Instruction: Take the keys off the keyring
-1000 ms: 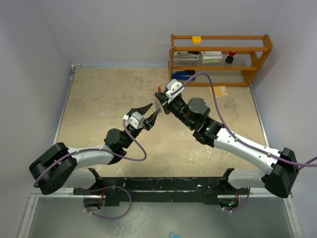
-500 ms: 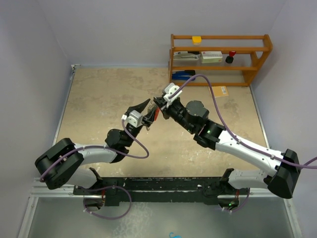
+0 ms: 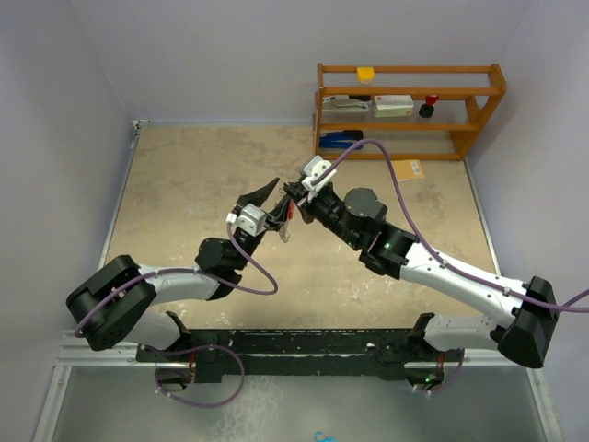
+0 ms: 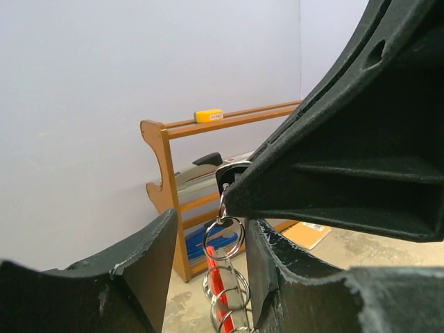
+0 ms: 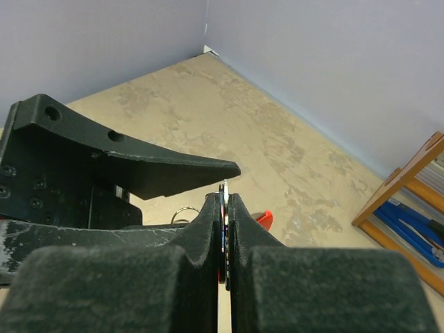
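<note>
Gaping around the coiled silvery keyring [image 4: 226,288], left hand [image 4: 208,236] faces right hand [image 5: 223,201] clamping flat key [image 5: 224,239].

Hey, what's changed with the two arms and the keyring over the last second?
The left gripper advanced up-table, its open fingers now flanking the red-and-silver coiled keyring. The right gripper shifted slightly nearer, meeting it. Unchanged: the right fingers stay shut on a small dark-headed silver key; the keyring hangs below.

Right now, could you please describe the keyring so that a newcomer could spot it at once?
Above the middle of the beige table, where the left gripper and the right gripper meet, the keyring hangs from a key pinched in the right one's fingers. It alone there is coiled silver wire beside a red strip.
</note>
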`<state>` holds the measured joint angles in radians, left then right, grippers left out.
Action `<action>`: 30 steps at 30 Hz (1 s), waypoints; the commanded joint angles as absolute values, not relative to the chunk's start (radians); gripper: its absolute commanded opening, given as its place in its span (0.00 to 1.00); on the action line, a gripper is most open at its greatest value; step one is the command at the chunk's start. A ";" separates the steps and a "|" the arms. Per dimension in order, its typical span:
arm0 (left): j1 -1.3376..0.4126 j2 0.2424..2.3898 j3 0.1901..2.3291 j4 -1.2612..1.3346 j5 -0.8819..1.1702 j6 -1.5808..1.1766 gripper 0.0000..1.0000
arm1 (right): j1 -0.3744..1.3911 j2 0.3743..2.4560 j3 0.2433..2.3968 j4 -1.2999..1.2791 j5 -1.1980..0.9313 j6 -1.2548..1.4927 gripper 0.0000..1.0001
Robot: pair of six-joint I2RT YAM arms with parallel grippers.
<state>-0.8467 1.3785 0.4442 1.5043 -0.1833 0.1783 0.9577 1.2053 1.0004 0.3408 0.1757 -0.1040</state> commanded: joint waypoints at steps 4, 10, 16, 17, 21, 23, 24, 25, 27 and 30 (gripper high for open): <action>-0.851 1.401 0.483 1.584 -0.162 0.174 0.41 | 0.974 1.195 1.059 0.389 0.208 -0.120 0.00; -0.851 1.393 0.471 1.579 -0.172 0.174 0.41 | 0.976 1.188 1.051 0.394 0.215 -0.126 0.00; -0.851 1.380 0.469 1.566 -0.178 0.188 0.38 | 0.977 1.183 1.047 0.398 0.229 -0.135 0.00; -0.851 1.380 0.470 1.559 -0.177 0.188 0.38 | 0.977 1.181 1.045 0.400 0.230 -0.135 0.00; -0.851 1.368 0.471 1.532 -0.167 0.197 0.34 | 0.977 1.177 1.040 0.403 0.231 -0.137 0.00; -0.850 1.360 0.474 1.513 -0.162 0.204 0.31 | 0.977 1.174 1.037 0.403 0.232 -0.138 0.00; -0.851 1.355 0.477 1.500 -0.159 0.209 0.28 | 0.977 1.173 1.037 0.403 0.232 -0.139 0.00; -0.851 1.349 0.481 1.482 -0.153 0.214 0.24 | 0.977 1.170 1.035 0.403 0.232 -0.139 0.00; -0.850 1.336 0.490 1.445 -0.135 0.224 0.18 | 0.977 1.165 1.032 0.406 0.232 -0.141 0.00; -0.850 1.323 0.492 1.416 -0.106 0.238 0.16 | 0.977 1.160 1.029 0.408 0.232 -0.140 0.00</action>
